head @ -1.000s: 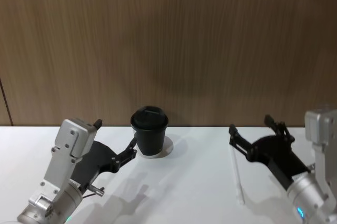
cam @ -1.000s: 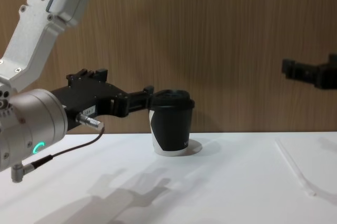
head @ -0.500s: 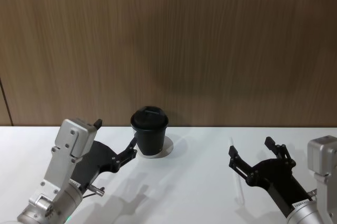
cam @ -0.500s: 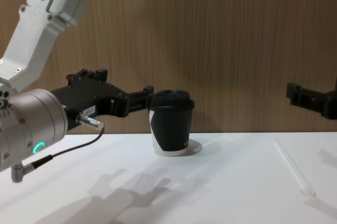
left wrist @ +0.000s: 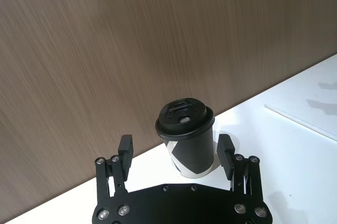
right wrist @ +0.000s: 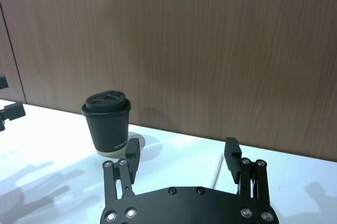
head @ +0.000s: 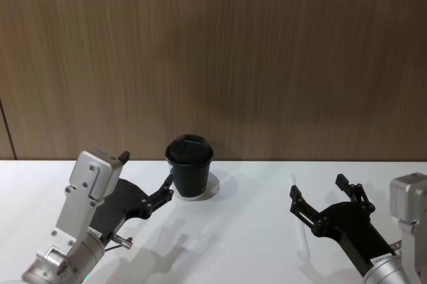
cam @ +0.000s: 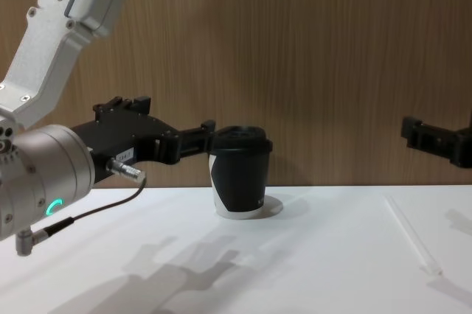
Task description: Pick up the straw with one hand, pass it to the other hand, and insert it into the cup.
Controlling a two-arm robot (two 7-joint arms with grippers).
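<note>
From the left wrist camera I saw the left gripper (left wrist: 176, 155) spread beside the cup (left wrist: 186, 140), while overhead the right gripper (head: 320, 203), also spread, hung over the straw (head: 300, 225) near the desk's (head: 247, 231) right edge.

black-and-white cup (cam: 238, 187), whitish straw (cam: 411, 235)

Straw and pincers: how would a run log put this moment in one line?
straw: flat on table, ungrasped | right pincer: open, above straw | left pincer: open, beside cup | cup: upright, lidded
</note>
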